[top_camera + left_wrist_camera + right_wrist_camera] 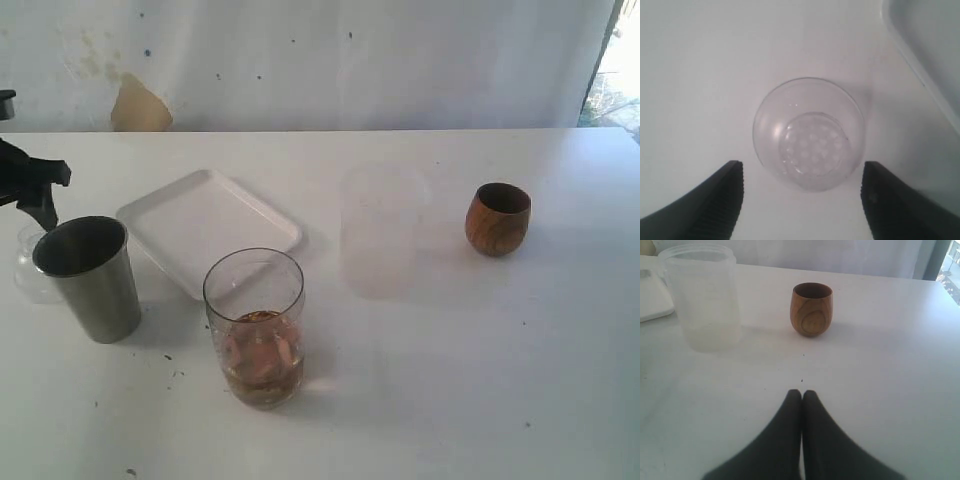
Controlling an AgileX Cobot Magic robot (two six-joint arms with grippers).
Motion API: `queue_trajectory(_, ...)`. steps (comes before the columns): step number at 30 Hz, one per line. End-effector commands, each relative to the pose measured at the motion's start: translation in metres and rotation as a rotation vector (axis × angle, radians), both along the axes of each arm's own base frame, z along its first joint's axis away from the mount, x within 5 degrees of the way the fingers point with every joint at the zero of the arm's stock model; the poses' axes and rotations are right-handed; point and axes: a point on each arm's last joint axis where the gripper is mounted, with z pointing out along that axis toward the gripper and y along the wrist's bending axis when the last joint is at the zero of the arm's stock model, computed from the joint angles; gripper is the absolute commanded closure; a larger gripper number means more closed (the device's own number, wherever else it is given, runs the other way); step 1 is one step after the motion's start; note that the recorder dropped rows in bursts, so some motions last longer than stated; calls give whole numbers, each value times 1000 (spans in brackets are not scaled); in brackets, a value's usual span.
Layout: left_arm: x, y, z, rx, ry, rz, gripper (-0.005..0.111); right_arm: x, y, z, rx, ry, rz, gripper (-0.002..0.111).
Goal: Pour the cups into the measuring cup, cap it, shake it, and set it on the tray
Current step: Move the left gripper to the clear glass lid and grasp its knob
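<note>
The clear measuring cup (254, 325) stands near the front, holding brownish contents at its bottom. The steel tumbler (88, 275) stands to its left and the white tray (205, 225) lies behind them. The wooden cup (497, 218) (811, 309) stands upright at the right. A small clear cup stands on the table behind the tumbler. My left gripper (45, 195) (801, 166) hovers open above the small clear cup, one finger on each side, not touching it. My right gripper (801, 394) is shut and empty, short of the wooden cup and out of the exterior view.
A frosted, milky cup (385, 230) (702, 297) stands between the tray and the wooden cup. A tray corner (930, 50) lies close beside the small clear cup. A white wall runs behind the table's far edge.
</note>
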Motion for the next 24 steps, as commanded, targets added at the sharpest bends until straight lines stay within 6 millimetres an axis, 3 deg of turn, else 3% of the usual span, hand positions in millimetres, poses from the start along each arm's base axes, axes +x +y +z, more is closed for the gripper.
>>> queue_trajectory(1,4,-1,-6,7,-2,18,42,0,0,-1,4,-5,-4,108)
queue_trajectory(13,10,-4,-23,-34,20,30,42,0,0,-1,4,-5,-4,108)
queue_trajectory(16,10,-4,-27,-32,28,29,47,0,0,-1,4,-5,-4,108)
queue_trajectory(19,11,-3,-26,-18,16,24,64,0,0,-1,4,-5,-4,108)
queue_trajectory(24,11,-2,-27,-8,20,3,103,0,0,-1,4,-5,-4,108)
